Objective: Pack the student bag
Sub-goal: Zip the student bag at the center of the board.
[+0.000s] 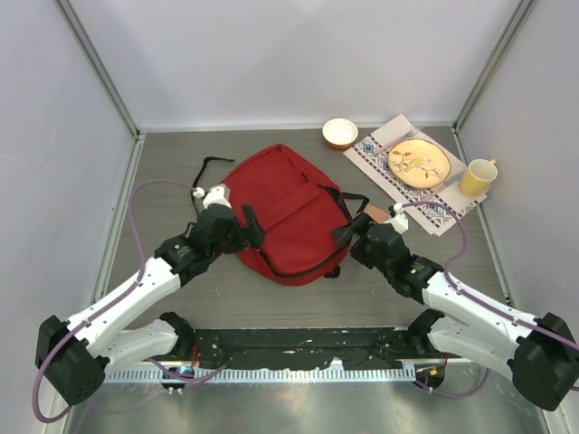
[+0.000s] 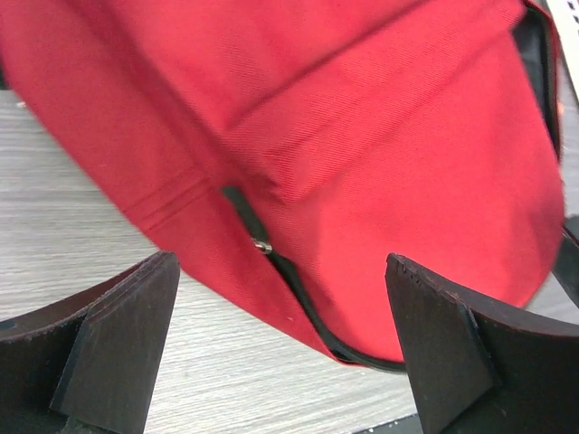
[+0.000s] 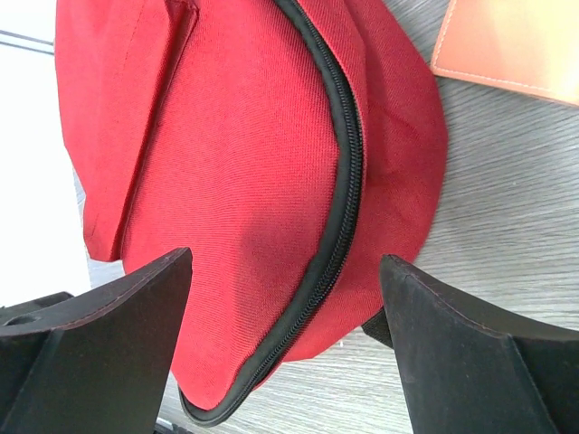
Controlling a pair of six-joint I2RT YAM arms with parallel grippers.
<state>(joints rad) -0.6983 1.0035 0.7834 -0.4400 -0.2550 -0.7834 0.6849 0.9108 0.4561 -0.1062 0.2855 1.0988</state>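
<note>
So the student bag [image 1: 285, 212] is lying flat on the desk [image 1: 172, 163], right in between the two sets of jaws. The left jaws sit at its left edge and the right jaws at its right edge. Both are spread wide with nothing pinched in them, just red fabric showing in the gap. From the left wrist cam a dark zipper line with a small metal pull [image 2: 262, 246] sits just ahead of the jaws, roughly centred between them, not touching either one. On the right wrist cam the bag's rounded end fills the gap and a black zipper [image 3: 348, 181] curves down through it. A flat orange-brown thing [image 3: 507, 45] lies on the desk just past the right-hand side of those jaws; can't tell what it is. Further out beyond the right jaws, well apart, are a small bowl [image 1: 339, 133], a plate [image 1: 419, 163] on a patterned cloth [image 1: 371, 149], and a yellow mug [image 1: 477, 177].
</note>
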